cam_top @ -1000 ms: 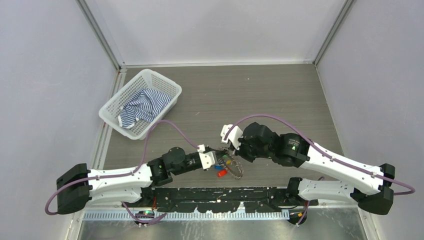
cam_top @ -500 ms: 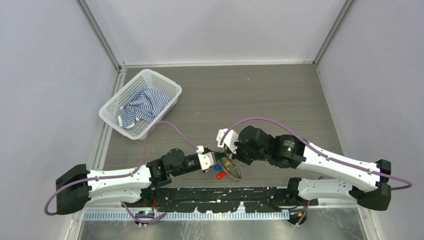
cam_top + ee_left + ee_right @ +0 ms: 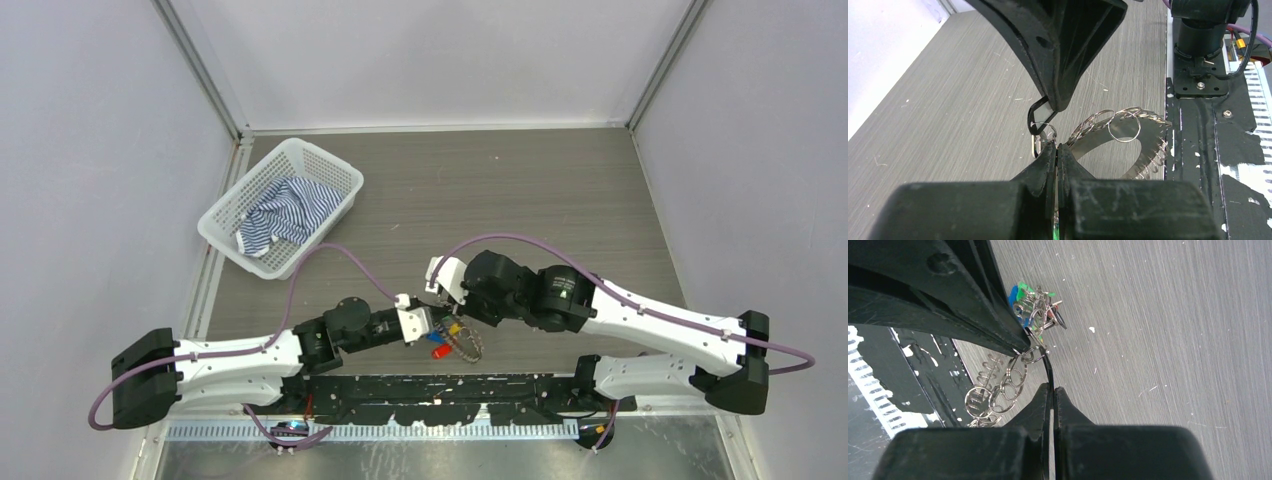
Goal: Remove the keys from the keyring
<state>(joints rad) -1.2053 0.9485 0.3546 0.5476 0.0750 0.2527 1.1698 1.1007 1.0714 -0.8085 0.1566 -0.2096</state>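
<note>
The keyring (image 3: 470,345) hangs in the air near the table's near edge, between both arms. In the left wrist view it is a wide silvery band (image 3: 1095,145) with a coiled rim. Coloured keys (image 3: 438,340) bunch at its left side, and their blue and green tags (image 3: 1023,295) show in the right wrist view. My left gripper (image 3: 428,322) is shut at the keyring's edge, where small split rings (image 3: 1048,132) hang. My right gripper (image 3: 450,303) comes in from above and is shut on a thin black key tag (image 3: 1049,371) that hangs from one of those rings.
A white mesh basket (image 3: 222,215) holding a striped cloth (image 3: 285,215) stands at the far left. A black rail (image 3: 450,385) with the arm bases runs along the near edge. Loose small rings (image 3: 993,395) hang off the keyring's rim.
My right arm has swung a little left, but its fingertips have stayed close to the left gripper. The keys and keyring have hardly shifted. The left arm has barely moved.
</note>
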